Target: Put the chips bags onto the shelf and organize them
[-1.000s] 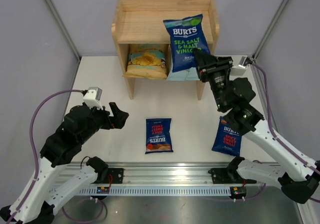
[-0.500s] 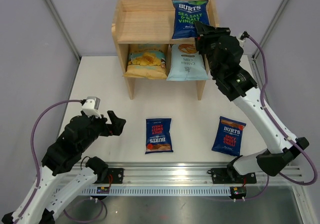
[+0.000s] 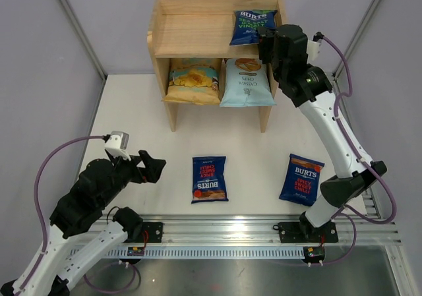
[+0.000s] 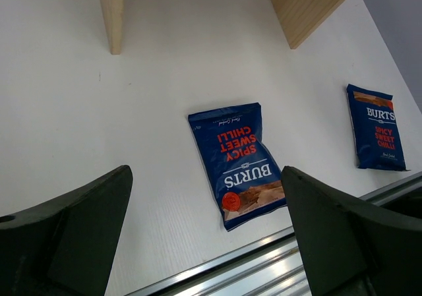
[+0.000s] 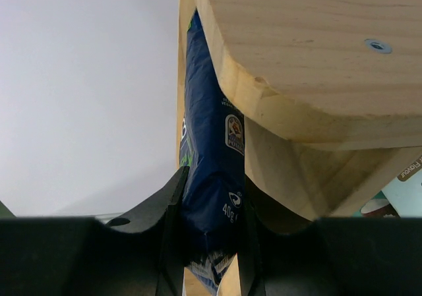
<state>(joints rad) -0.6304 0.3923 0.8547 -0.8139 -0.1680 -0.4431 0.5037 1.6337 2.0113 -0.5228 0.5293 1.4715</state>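
Note:
The wooden shelf (image 3: pixel 191 35) stands at the back of the table. My right gripper (image 3: pixel 265 44) is shut on a dark blue BURTS sea salt bag (image 3: pixel 252 27) and holds it over the right end of the upper tier; the bag (image 5: pixel 211 177) shows pinched between my fingers in the right wrist view. The yellow-and-teal bag (image 3: pixel 192 80) and the pale blue cassava bag (image 3: pixel 246 83) lie on the lower tier. Two BURTS spicy chilli bags lie flat on the table, one in the middle (image 3: pixel 210 178) and one at the right (image 3: pixel 302 179). My left gripper (image 3: pixel 153 167) is open and empty, left of the middle bag (image 4: pixel 239 161).
The metal rail (image 3: pixel 224 230) runs along the table's near edge. Grey walls enclose the table on both sides. The left part of the shelf's upper tier (image 3: pixel 184 32) is bare wood.
My right gripper has carried the sea salt bag from in front of the shelf back over the upper tier's right end. My left arm has drawn back and down a little.

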